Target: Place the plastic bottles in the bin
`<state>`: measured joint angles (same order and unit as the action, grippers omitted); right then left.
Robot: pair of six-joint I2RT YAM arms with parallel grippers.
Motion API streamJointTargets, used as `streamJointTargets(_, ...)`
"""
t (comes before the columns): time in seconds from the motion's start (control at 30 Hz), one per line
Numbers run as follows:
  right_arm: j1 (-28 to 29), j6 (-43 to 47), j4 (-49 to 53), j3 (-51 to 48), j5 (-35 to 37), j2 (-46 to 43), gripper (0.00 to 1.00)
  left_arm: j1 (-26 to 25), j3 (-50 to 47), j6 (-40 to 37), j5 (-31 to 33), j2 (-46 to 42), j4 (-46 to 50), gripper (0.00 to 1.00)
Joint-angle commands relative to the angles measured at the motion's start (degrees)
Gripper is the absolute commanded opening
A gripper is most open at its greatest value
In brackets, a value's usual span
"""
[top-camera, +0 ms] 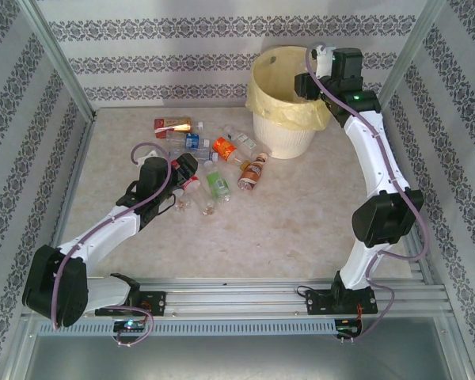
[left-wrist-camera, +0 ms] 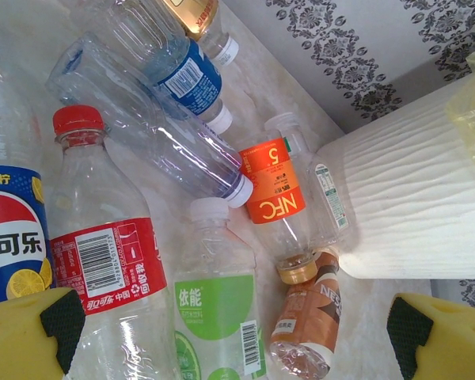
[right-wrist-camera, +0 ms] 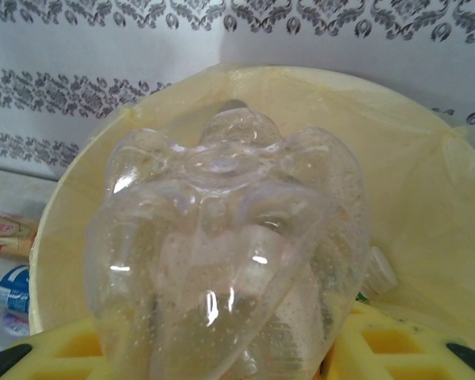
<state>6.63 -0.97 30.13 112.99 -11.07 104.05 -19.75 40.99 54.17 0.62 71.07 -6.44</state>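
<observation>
Evidently the right tool (right-wrist-camera: 229, 348) pinches a clear bottle (right-wrist-camera: 222, 237) over the bin (right-wrist-camera: 416, 198) for dropping; the left tool (left-wrist-camera: 233, 336) hangs spread above plastic bottles (left-wrist-camera: 198, 150) on the table (top-camera: 301, 214).

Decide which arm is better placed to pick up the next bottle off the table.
Left. The left pincer, open, hovers right above the loose bottles; the right pincer holds a clear bottle over the bin.

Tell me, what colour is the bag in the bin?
Pale yellow. The bag shows best in the right wrist view.
</observation>
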Motion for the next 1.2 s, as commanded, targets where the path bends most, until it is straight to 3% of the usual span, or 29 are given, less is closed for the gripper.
streamJointTargets(0.0,0.4,2.4,6.4,1.7,-3.3,0.6,0.49,0.7,1.0,-1.0,0.2,0.6,1.2,0.99)
streamJointTargets(0.07,0.6,3.1,8.0,2.4,-1.9,1.1,0.55,0.7,1.1,-0.9,0.1,0.7,1.1,0.99)
streamJointTargets(0.2,1.0,1.6,7.9,3.0,3.2,2.1,0.79,0.7,1.4,-0.8,-0.3,1.2,1.2,0.99)
streamJointTargets(0.3,1.4,-0.3,7.2,4.1,5.3,2.5,0.87,0.7,1.5,-0.8,-0.3,1.3,1.2,0.99)
streamJointTargets(0.43,2.3,-1.8,5.4,4.4,8.4,1.8,0.91,0.7,1.4,-0.6,-0.4,1.4,1.2,0.99)
streamJointTargets(0.73,2.7,-6.4,-3.3,-4.2,7.0,-5.3,0.98,0.7,2.7,0.1,0.2,2.9,4.8,0.99)
streamJointTargets(1.0,2.8,-13.7,-14.2,-19.0,8.2,-16.3,0.98,0.7,7.1,1.5,5.3,4.4,16.0,0.99)
streamJointTargets(1.17,2.9,-15.7,-19.6,-27.4,4.8,-22.7,0.98,0.7,8.7,3.4,10.3,4.1,23.8,0.99)
